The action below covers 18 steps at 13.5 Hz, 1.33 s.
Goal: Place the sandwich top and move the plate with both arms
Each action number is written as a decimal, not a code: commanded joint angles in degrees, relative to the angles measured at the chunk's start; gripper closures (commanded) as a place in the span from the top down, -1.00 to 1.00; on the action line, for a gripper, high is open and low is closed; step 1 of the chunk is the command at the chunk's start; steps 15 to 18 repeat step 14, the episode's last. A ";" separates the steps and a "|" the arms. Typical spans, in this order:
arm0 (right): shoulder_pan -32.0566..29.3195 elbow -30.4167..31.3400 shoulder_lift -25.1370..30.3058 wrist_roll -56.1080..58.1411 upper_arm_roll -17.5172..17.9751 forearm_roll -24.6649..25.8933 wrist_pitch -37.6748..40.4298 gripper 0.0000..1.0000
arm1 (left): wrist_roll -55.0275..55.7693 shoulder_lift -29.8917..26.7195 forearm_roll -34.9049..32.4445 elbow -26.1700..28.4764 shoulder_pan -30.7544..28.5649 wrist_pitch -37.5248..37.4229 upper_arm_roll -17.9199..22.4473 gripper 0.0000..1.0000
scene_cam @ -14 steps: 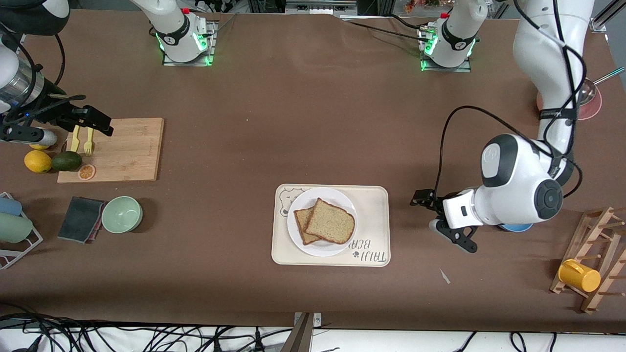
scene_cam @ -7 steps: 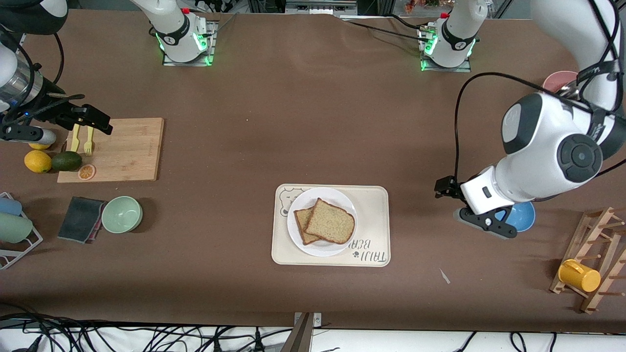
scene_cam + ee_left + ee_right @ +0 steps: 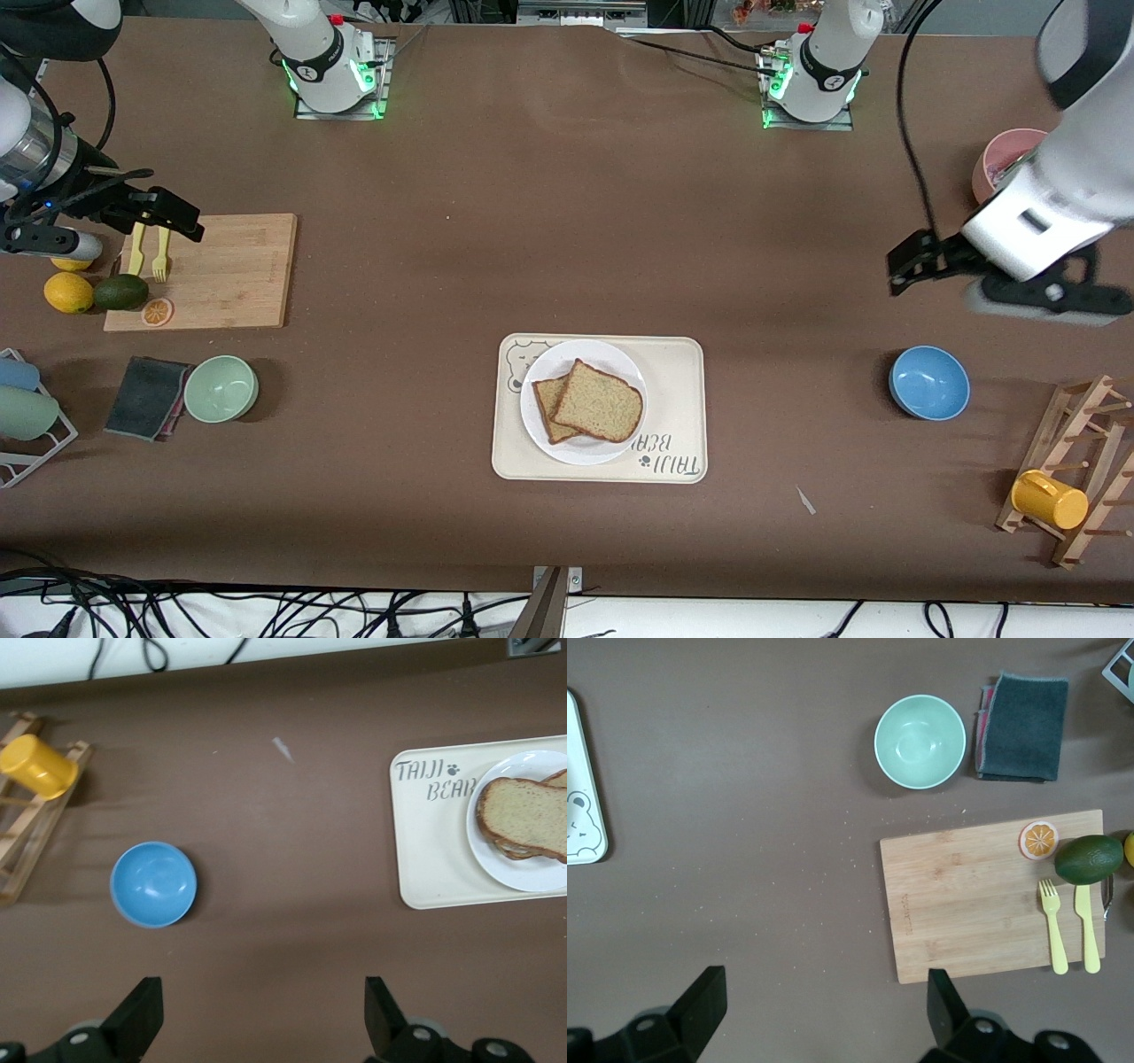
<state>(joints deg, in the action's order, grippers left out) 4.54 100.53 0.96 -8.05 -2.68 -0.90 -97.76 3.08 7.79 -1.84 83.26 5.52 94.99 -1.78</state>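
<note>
The sandwich top [image 3: 599,400], a bare slice of light brown speckled bread with a darker crust, already lies on a second slice [image 3: 547,409] on the small round plain white plate [image 3: 539,377]. The plate sits on the cream rectangular tray with a bear drawing [image 3: 677,390], near the middle of the brown desk [image 3: 567,221]. So the placing looks done, and the step in hand, as I judge it, is the plate move, which has not begun.

Neither arm is near the plate. The left tool [image 3: 1001,279] hangs released, fingers spread wide and empty, over bare desk at about two o'clock from the round blue bowl [image 3: 928,382]; in its wrist view the blue bowl [image 3: 153,884] and the tray's lettered end [image 3: 434,828] lie below. The right tool [image 3: 133,221] is likewise released and empty, over the edge of the pale bamboo cutting board [image 3: 226,270], above a yellow plastic fork and knife.

The next move calls for both tools to travel to the plate, one to its three o'clock rim and one to its nine o'clock rim, come down low and clench evenly. The rim is thin and lies close to the tray, so a level, matched lift matters or the slices may slide.
</note>
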 commanded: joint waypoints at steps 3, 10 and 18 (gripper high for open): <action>-0.24 0.45 0.88 1.02 0.13 -0.86 1.07 1.00 | 0.96 -10.77 4.82 11.04 -4.02 -0.40 -0.41 1.00; -0.24 0.45 0.88 0.93 0.04 -0.86 1.95 1.00 | 0.44 -12.27 2.11 12.90 -3.68 -0.68 -0.15 1.00; -0.24 0.36 0.88 1.02 -0.13 -0.86 2.13 1.00 | 0.26 -12.19 2.02 12.81 -3.59 -0.77 -0.33 1.00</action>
